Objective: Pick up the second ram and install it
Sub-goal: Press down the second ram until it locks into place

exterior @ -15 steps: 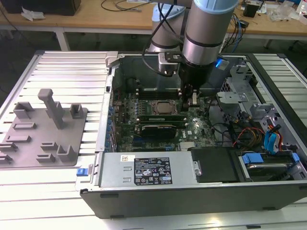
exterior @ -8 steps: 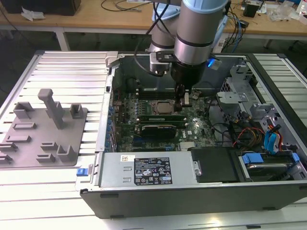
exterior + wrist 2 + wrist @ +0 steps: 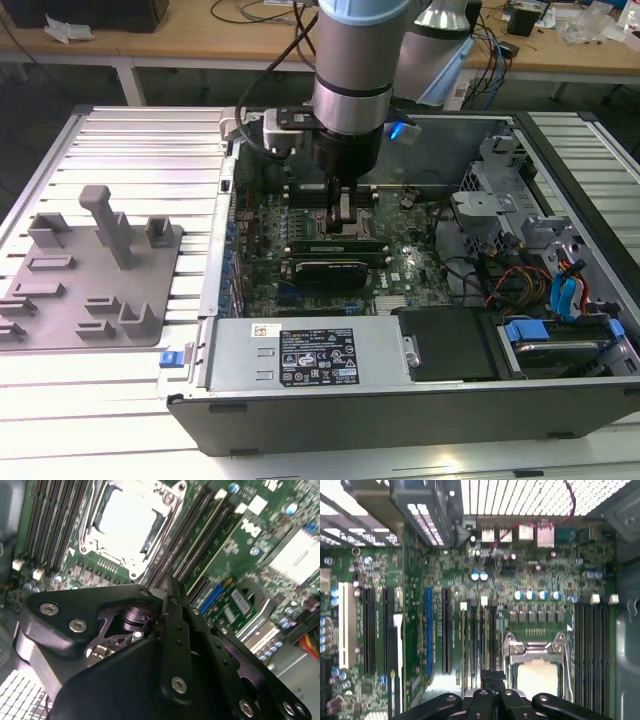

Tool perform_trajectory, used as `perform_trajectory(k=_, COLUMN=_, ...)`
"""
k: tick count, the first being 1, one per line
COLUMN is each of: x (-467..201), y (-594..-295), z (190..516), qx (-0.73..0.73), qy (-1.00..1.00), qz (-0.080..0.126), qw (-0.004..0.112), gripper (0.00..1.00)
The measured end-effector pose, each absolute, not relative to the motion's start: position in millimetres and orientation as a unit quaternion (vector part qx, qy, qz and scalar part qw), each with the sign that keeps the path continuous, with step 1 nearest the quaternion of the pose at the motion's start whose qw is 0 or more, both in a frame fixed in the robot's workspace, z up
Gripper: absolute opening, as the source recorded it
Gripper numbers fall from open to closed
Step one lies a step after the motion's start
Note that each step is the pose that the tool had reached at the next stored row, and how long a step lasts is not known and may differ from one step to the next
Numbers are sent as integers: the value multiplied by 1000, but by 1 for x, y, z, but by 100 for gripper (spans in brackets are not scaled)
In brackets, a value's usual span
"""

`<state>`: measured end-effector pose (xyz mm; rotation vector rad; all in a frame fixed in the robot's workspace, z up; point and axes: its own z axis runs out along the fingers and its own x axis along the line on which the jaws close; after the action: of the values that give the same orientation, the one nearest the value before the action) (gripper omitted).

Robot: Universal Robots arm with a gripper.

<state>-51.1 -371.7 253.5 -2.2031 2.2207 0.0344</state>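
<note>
exterior view: end effector (image 3: 345, 215) low over motherboard (image 3: 330, 250) beside cpu socket (image 3: 535, 672); finger opening and hold unclear.

Lab, cluttered workbenches (image 3: 200, 40), open computer case (image 3: 400, 400)

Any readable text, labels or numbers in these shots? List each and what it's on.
Black label on the power supply: print too small to read.
White sticker beside it: unreadable.
Barcode sticker on the motherboard, second wrist view: blurred.
Nothing can be quoted.
</note>
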Motion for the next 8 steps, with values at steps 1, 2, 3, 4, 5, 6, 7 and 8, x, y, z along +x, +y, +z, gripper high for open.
perform_trajectory(k=1, x=-54, y=-372, z=254, qx=-704, qy=710, qz=11, qw=7, gripper=8)
perform_trajectory(k=2, x=-56, y=-372, z=254, qx=-704, qy=710, qz=11, qw=7, gripper=8)
perform_trajectory(k=3, x=-59, y=-372, z=253, qx=-704, qy=710, qz=11, qw=7, gripper=8)
perform_trajectory(k=4, x=-60, y=-372, z=253, qx=-704, qy=710, qz=11, qw=7, gripper=8)
perform_trajectory(k=5, x=-60, y=-372, z=252, qx=-704, qy=710, qz=11, qw=7, gripper=8)
perform_trajectory(k=6, x=-61, y=-372, z=251, qx=-704, qy=710, qz=11, qw=7, gripper=8)
perform_trajectory(k=7, x=-63, y=-372, z=248, qx=-704, qy=710, qz=11, qw=7, gripper=8)
perform_trajectory(k=8, x=-65, y=-372, z=246, qx=-704, qy=710, qz=11, qw=7, gripper=8)
